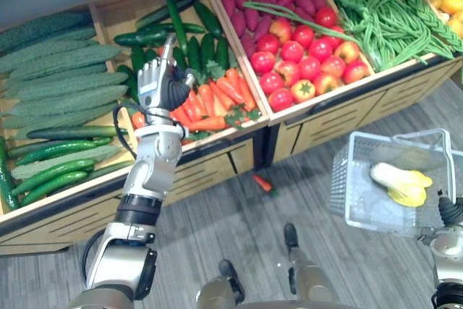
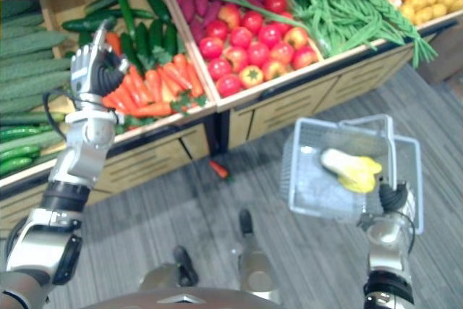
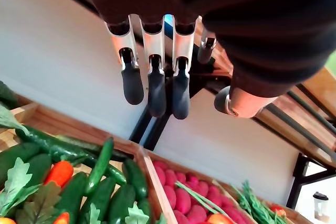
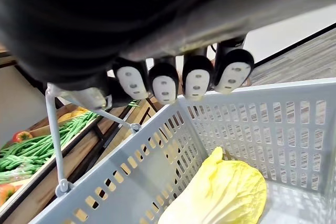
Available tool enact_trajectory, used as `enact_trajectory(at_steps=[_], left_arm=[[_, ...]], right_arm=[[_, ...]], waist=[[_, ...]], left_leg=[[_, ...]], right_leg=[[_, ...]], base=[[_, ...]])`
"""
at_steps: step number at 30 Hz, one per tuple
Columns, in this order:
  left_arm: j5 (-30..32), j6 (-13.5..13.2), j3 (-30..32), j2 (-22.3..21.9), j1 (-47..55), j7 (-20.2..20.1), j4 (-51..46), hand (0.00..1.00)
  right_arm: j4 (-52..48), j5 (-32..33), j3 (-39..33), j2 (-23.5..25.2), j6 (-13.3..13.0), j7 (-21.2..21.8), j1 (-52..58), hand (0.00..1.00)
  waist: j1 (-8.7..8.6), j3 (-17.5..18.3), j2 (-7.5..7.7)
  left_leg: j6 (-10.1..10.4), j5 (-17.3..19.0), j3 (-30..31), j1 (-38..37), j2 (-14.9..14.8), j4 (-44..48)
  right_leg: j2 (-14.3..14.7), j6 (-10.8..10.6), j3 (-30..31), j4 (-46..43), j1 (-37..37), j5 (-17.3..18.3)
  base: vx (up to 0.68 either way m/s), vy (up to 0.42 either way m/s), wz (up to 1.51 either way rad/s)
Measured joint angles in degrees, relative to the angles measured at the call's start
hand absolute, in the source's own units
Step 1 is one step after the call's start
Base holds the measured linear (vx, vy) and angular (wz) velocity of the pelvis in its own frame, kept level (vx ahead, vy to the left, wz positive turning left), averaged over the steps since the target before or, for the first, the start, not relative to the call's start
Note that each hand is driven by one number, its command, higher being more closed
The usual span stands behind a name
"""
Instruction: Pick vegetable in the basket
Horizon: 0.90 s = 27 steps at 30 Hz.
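The left hand (image 1: 156,81) hovers over the carrots (image 1: 215,97) empty, with only the index finger straight, while the right hand (image 2: 391,200), fingers curled apparently round the handle (image 4: 51,129), carries the basket (image 2: 304,173) containing a yellow cabbage (image 2: 351,170).

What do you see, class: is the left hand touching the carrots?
Apart. The left wrist view shows the left hand's bent fingers against the wall, a plain gap above the carrots.
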<state>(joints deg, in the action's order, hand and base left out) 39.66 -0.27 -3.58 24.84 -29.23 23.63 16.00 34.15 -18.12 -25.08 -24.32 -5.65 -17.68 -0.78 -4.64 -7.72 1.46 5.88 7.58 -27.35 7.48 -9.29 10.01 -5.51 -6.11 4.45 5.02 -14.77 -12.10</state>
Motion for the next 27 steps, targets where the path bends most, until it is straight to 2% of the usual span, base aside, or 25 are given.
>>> enact_trajectory(at_steps=[4, 7, 10, 14, 16, 22, 27], left_arm=[[0.2, -0.2, -0.6, 0.0, 1.1, 0.0, 0.3, 0.00], [1.8, -2.3, -3.0, 1.0, 1.8, -0.7, 2.0, 0.00], [3.0, -6.7, -10.8, 6.1, 1.9, -5.5, 4.3, 0.00], [3.9, -9.1, -13.2, 6.8, 1.9, -11.0, 5.1, 0.00], [3.9, -9.2, -13.9, 6.9, 1.9, -12.6, 5.4, 0.00], [3.9, -8.8, -14.0, 6.9, 1.9, -12.7, 11.5, 0.00], [3.9, -6.4, -11.5, 6.7, 1.9, -12.5, 15.6, 0.00]], right_arm=[[0.0, 0.0, 0.4, 0.0, 0.0, 0.0, 0.6, 1.00], [0.0, 0.0, 0.8, 0.1, 0.0, 0.0, 1.0, 1.00], [0.0, 0.0, 0.9, 0.1, -0.1, 0.0, 1.1, 1.00], [0.0, 0.0, 0.9, 0.9, -0.8, 0.0, 2.2, 1.00], [0.0, 0.0, 0.9, 1.4, -0.8, 0.0, 2.5, 1.00], [0.6, 0.1, 0.9, 2.4, -0.8, 1.0, 3.3, 1.00], [1.4, 0.1, 0.8, 2.4, -0.8, 1.6, 2.6, 1.00]], waist=[[0.07, 0.1, 0.28], [0.23, 0.2, 0.33], [0.15, 0.2, 0.37], [0.15, 0.6, 0.46], [0.06, 0.8, 0.45], [-0.38, 1.1, 0.54], [-1.50, 1.5, 0.84]], left_leg=[[0.0, 0.0, 0.0, -0.1, 0.2, -0.1], [-0.1, 0.0, 0.1, -0.2, 0.2, -0.3], [-0.1, -0.1, 0.0, -0.7, 0.4, -0.7], [-0.1, -0.1, -0.1, -0.7, 0.4, -0.8], [-0.1, -0.1, -0.2, -0.7, 0.4, -0.8], [0.0, 0.0, -0.7, -0.6, 0.4, -0.8], [0.0, 0.0, -1.1, 0.9, 0.6, -0.6]], right_leg=[[-0.2, -0.3, 0.0, 0.0, 0.1, 0.2], [-0.3, -0.3, -0.2, 0.0, 0.3, 0.2], [-0.3, -0.3, -0.1, 0.1, 0.5, 0.3], [-0.3, -0.2, -0.1, 0.3, 0.4, 0.2], [-0.3, -0.1, 0.0, 0.3, 0.4, 0.1], [-0.2, -0.3, 0.7, 0.3, -0.1, 0.3], [-0.2, -0.3, 1.2, 0.1, -1.9, 0.3]], base=[[-0.02, -0.013, 0.01], [-0.03, -0.017, 0.01], [0.00, 0.000, 0.00], [0.00, 0.000, 0.00], [0.00, -0.007, -0.02], [-0.01, -0.019, -0.05], [-0.03, -0.031, -0.03]])
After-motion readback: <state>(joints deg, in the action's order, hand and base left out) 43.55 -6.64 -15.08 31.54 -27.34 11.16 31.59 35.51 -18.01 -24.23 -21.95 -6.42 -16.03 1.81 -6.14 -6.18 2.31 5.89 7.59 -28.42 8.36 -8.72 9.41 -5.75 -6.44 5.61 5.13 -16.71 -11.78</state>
